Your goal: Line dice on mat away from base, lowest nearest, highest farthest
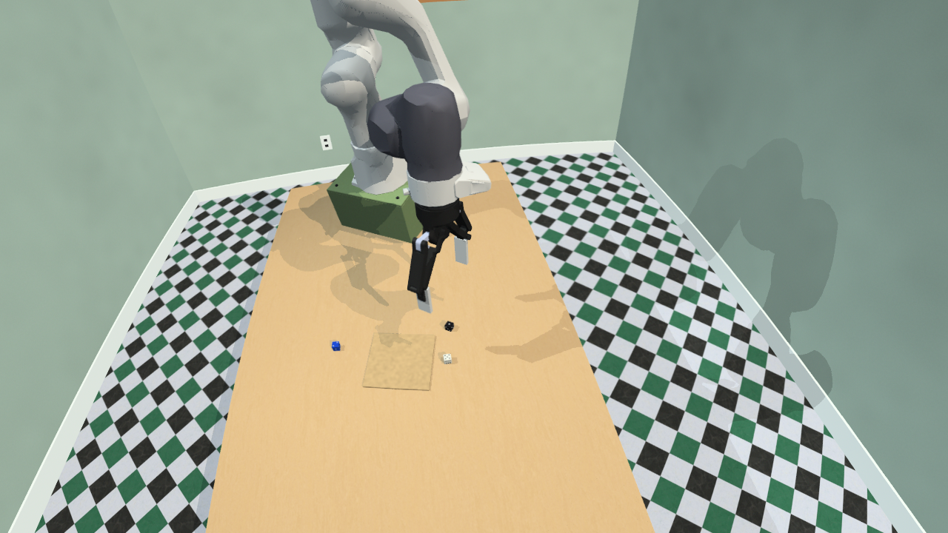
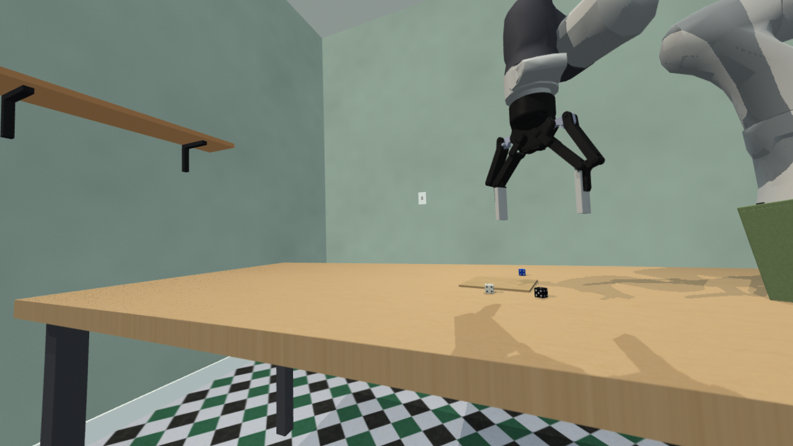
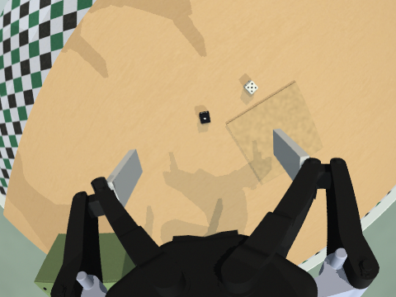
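Observation:
A thin tan mat [image 1: 399, 361] lies flat on the wooden table. It also shows in the side view [image 2: 499, 284] and the wrist view [image 3: 275, 128]. A blue die [image 1: 335, 345] sits on the table left of the mat. A black die [image 1: 449, 325] sits off the mat's corner nearest the base, showing one pip in the wrist view [image 3: 205, 117]. A white die [image 1: 447, 357] sits just right of the mat, showing five in the wrist view [image 3: 251, 87]. My gripper [image 2: 542, 205] hangs high above the table, fully open and empty. The blue die is out of the wrist view.
The green robot base [image 1: 372, 209] stands at the table's far end. A wooden shelf [image 2: 105, 113] is on the left wall. Checkered floor surrounds the table.

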